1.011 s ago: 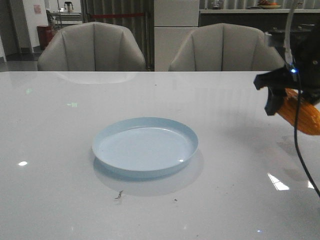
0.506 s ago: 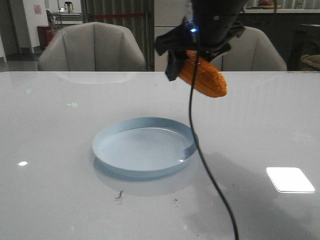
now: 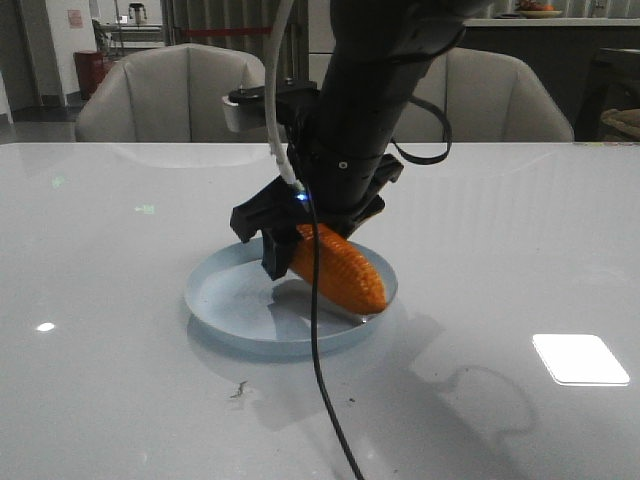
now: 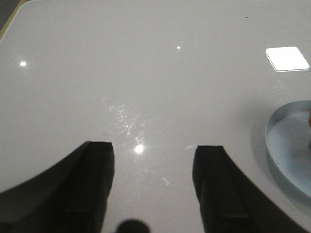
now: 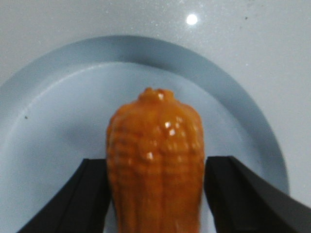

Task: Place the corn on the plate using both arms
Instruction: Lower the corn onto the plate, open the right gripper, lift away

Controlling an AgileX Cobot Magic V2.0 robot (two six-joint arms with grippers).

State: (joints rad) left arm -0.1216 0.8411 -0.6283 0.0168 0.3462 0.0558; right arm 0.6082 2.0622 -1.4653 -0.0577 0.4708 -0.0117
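Over the middle of the white surface point(image 3: 500, 250) the right claw point(image 3: 290, 250) hangs low above the plate point(image 3: 215, 300), and it is letting go of the corn point(image 3: 340, 265) between its two black fingers. The corn is orange and bumpy, and it tips down toward the plate's right side. Its low end looks like it is touching the plate near the rim, or just about to, but I cannot tell for sure. From the right wrist view the corn point(image 5: 153, 160) sits between the fingers point(image 5: 233, 194), with its tip pointing out across the pale blue plate point(image 5: 53, 121) underneath. The left claw point(image 4: 150, 189) is off to the side, over the bare surface point(image 4: 146, 73), with its fingers spread apart and nothing between them. Only an edge of the plate point(image 4: 284, 121) shows in that view, so that claw is near the plate but not over it. I think most of the job is done, because the corn is already right at the plate. What is left is small: the right claw has to finish letting go so the corn lies flat inside the rim, and then lift away. The corn could roll a bit when it is let go, since it is round and tilted.
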